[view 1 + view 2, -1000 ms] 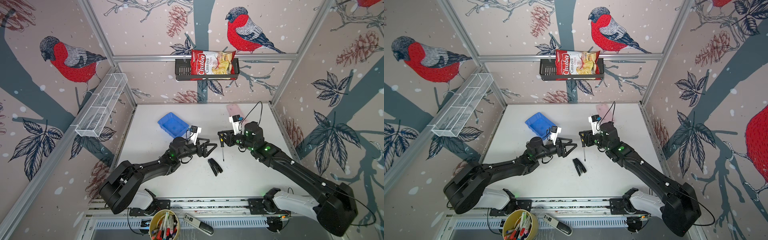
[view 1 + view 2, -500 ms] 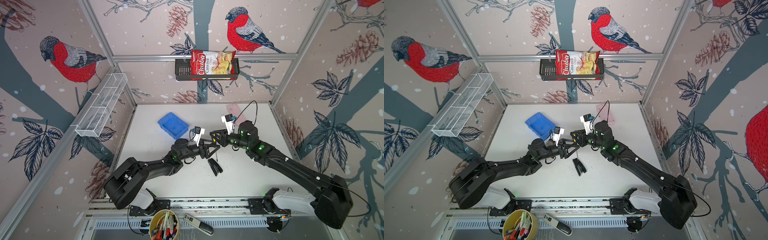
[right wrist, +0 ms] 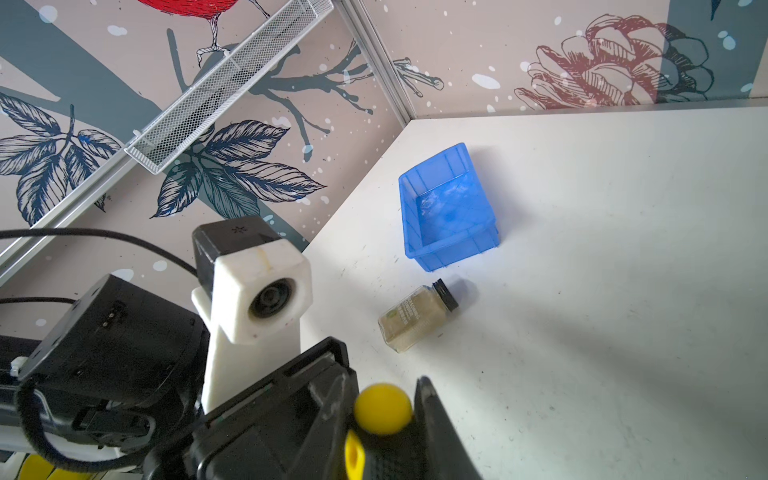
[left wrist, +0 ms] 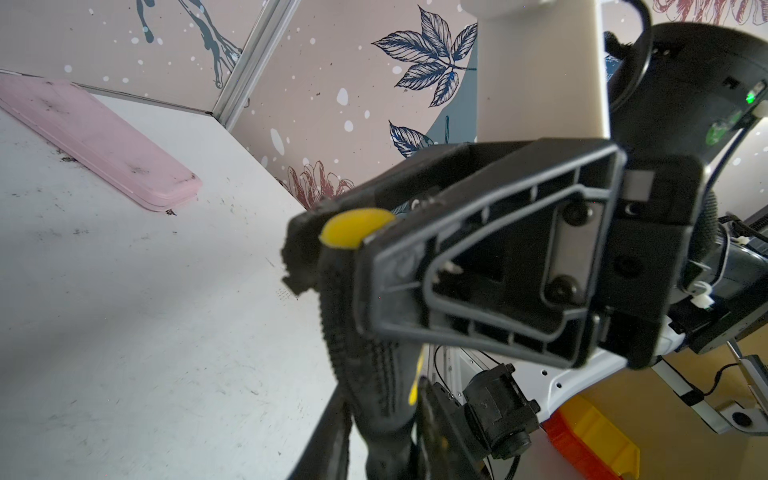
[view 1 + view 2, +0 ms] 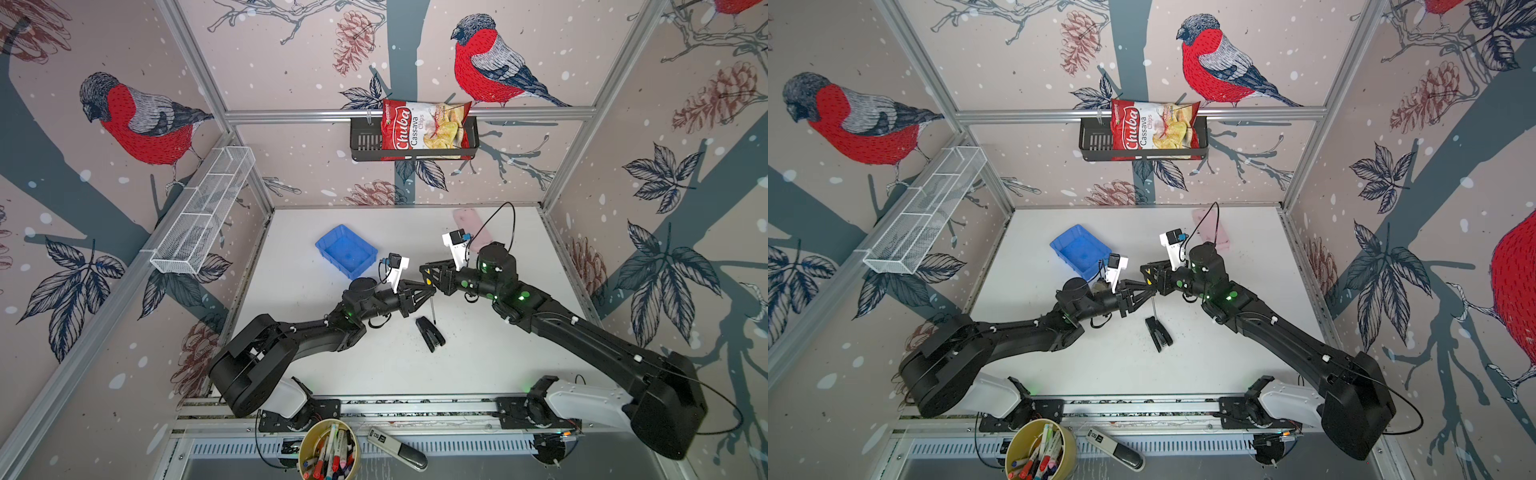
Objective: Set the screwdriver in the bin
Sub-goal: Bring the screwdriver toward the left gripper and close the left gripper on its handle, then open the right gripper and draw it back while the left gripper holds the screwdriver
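1. Left wrist view: black-handled, yellow-capped screwdriver [image 4: 365, 353] midair, blurred, silver shaft hidden; right gripper [image 4: 336, 245] clamps its top.
2. Partly cropped, left gripper [image 4: 382, 399] pinches the lower handle.
3. Flat pale pink case sits well apart.

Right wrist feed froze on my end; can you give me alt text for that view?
The screwdriver, yellow cap nearest the lens, is held in the right fingers, with the left wrist camera close beside. Beyond, on the table, the blue bin stands empty and a jar lies on its side next to it.
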Available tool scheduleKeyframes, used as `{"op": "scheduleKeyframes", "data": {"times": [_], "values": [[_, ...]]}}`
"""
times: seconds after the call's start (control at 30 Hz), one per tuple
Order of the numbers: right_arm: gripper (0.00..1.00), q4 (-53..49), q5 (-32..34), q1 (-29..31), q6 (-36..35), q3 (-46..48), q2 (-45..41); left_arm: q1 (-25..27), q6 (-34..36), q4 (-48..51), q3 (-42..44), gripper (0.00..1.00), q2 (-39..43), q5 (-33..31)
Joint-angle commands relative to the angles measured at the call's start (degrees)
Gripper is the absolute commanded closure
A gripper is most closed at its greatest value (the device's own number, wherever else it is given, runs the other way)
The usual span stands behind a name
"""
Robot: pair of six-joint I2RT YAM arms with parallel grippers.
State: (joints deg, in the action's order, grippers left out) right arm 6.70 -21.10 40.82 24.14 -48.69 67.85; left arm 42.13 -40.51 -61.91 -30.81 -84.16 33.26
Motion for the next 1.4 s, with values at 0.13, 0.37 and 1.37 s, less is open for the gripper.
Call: {"op": "scheduleKeyframes", "data": {"times": [0.13,0.37,1.37], "values": [[0.85,0.2,1.4,0.0,-0.2,0.2,-0.4,0.1,0.2,-4.2,-0.4,0.88,-0.3,1.5],[0.81,-0.6,3.0,0.1,0.2,-0.3,-0.7,0.2,0.2,-3.9,0.0,0.96,0.0,-0.3],[0.00,-2.9,16.4,6.4,-7.1,-2.1,-1.2,-10.3,-5.0,26.0,3.4,1.00,11.6,-34.2]]}}
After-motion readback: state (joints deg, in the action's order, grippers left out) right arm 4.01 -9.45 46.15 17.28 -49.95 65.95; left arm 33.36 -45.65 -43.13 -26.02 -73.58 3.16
